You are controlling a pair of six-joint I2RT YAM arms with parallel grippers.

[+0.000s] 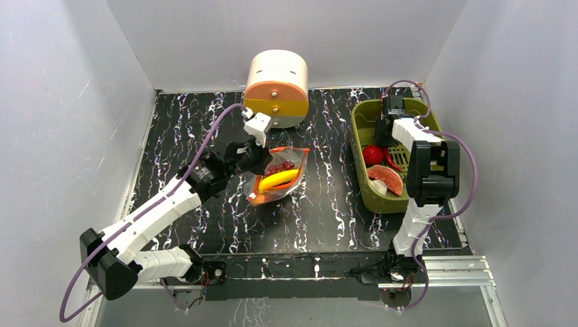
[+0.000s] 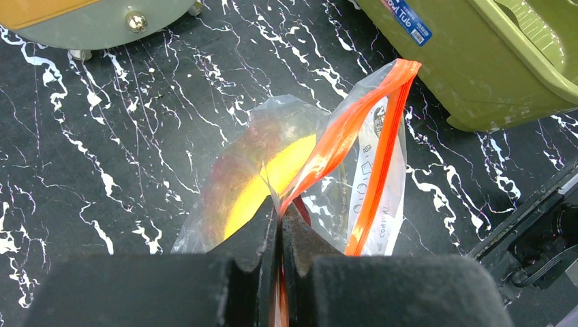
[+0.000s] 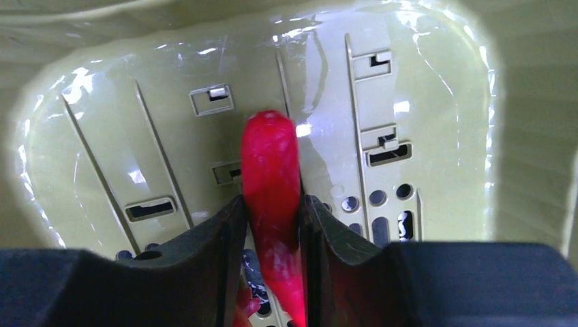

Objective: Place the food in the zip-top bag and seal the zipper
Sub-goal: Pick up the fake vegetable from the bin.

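Over olive bin [image 3: 422, 82] floor, long red toy food [image 3: 271, 160] tight in right pincer [image 3: 274, 201]; left pincer [image 2: 280, 212] tight on zipper [image 2: 354, 119].

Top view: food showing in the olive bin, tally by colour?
Red: 2 (round fruit, chili)
Pink: 1 (slice)
White: 1
Total: 4. The right arm hides part of the bin, so anything under it is uncounted.

Crinkly clear bag [image 2: 286, 126]; glossy plastic bin [image 3: 436, 102], food [image 3: 271, 163]
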